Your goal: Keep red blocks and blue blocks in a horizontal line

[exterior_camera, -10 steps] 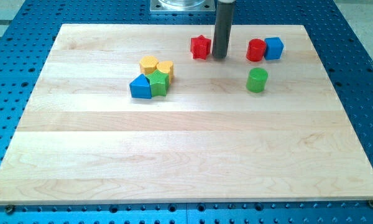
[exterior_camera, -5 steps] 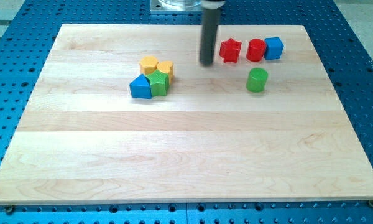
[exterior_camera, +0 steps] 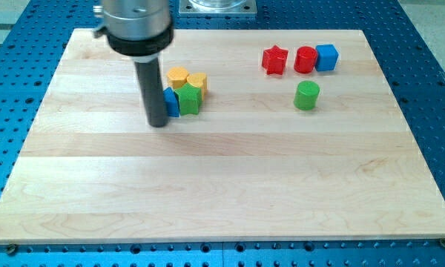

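Note:
A red star block (exterior_camera: 275, 59), a red cylinder (exterior_camera: 305, 59) and a blue cube (exterior_camera: 326, 56) stand in a row near the view's top right, close together. A second blue block (exterior_camera: 171, 102) sits at the centre left, partly hidden behind my rod. My tip (exterior_camera: 158, 123) rests on the board at this blue block's left side, touching or almost touching it. The rod rises from there to the arm's grey end at the view's top left.
A green block (exterior_camera: 189, 99) touches the blue block's right side. Two yellow blocks (exterior_camera: 178, 76) (exterior_camera: 198, 81) sit just above them. A green cylinder (exterior_camera: 306, 96) stands alone below the red cylinder. The wooden board (exterior_camera: 222, 185) lies on a blue perforated table.
The red star went from left of the rod to next to the red cylinder. My rod then travelled left and down to the left side of the centre-left blue block.

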Controlling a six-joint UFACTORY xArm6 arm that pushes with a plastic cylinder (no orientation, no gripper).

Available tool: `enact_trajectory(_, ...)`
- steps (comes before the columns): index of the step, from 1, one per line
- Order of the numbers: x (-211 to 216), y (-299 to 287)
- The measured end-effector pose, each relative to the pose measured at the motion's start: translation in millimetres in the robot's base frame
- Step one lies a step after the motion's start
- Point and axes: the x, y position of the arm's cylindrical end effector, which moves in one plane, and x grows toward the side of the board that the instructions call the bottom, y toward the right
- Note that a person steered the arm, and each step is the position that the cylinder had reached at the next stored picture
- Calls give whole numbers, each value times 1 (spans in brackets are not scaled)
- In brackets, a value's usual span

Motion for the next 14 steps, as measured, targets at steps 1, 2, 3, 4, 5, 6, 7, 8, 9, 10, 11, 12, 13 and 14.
enact_trajectory(1, -11, 12)
enact_trajectory(2, -5, 14)
enact_trajectory(3, -15, 34)
enact_trajectory(4, -45, 28)
enact_trajectory(5, -73, 6)
enact_trajectory(6, -71, -64)
enact_trajectory(7, -99, -36)
enact_trajectory(8, -106, -3)
enact_trajectory(9, -120, 2)
enact_trajectory(10, -130, 17)
enact_trajectory(11, -127, 89)
enact_trajectory(12, -124, 74)
enact_trajectory(13, -114, 94)
enact_trajectory(14, -114, 117)
